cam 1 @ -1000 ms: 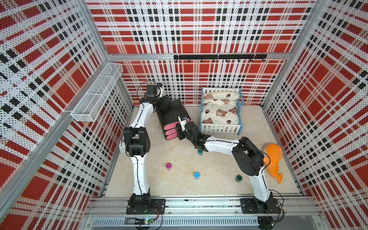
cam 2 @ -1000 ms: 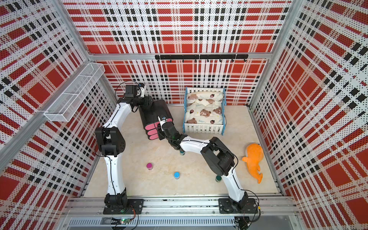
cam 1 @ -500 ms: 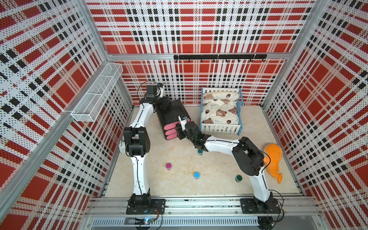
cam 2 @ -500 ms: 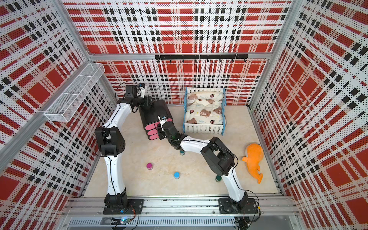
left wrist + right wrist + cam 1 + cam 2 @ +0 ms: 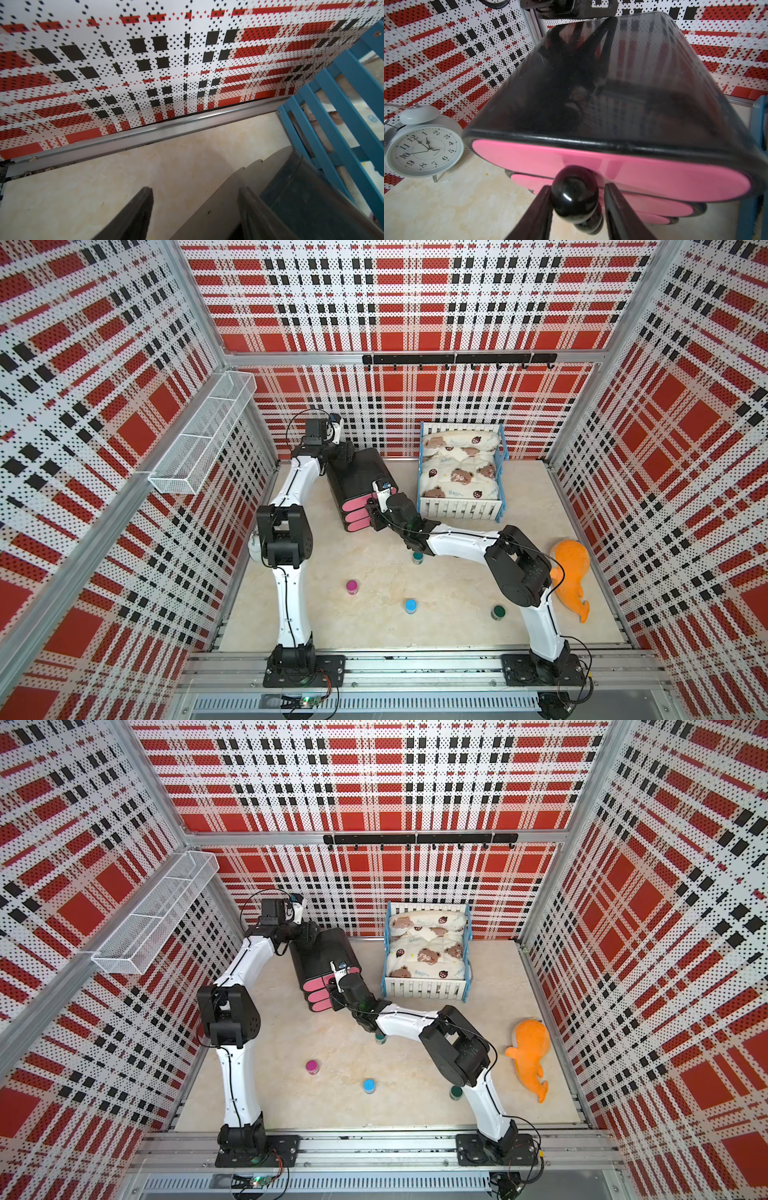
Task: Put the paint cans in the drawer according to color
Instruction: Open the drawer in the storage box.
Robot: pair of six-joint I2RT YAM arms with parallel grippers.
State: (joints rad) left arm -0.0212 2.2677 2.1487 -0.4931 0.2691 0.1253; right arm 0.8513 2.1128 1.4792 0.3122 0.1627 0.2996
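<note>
Nearest the front rail of the beige marbled desk point(image 5: 374, 626) stand a tiny jar with a bright blue lid point(image 5: 410, 605) and, well to its right, a jar with a dark green lid point(image 5: 498, 611); a magenta-lidded jar point(image 5: 352, 586) sits a little farther in, towards the left arm point(image 5: 291, 605); a teal-lidded jar point(image 5: 417, 557) stands farther in again, just beside the right arm point(image 5: 457, 540); all four are upright, apart from one another, and outside the drawers; an orange plush whale point(image 5: 571, 568) lies at the desk's right edge. Beyond the jars stands the small black rounded chest of three pink-fronted drawers point(image 5: 357, 483), its fronts looking flush in both top views; the right jaws straddle the top drawer's glossy round black knob point(image 5: 574, 193), slightly spread, one of the fingers point(image 5: 537, 214) against it and a sliver of pink showing before the other; the left jaws stand spread at the chest's rear edge, and whether a finger touches it I cannot tell. A pale twin-bell alarm clock point(image 5: 423, 149) stands beside the chest; a white-and-blue toy bed point(image 5: 459, 477) with bear-print bedding sits to the chest's right, reaching the back wall.
</note>
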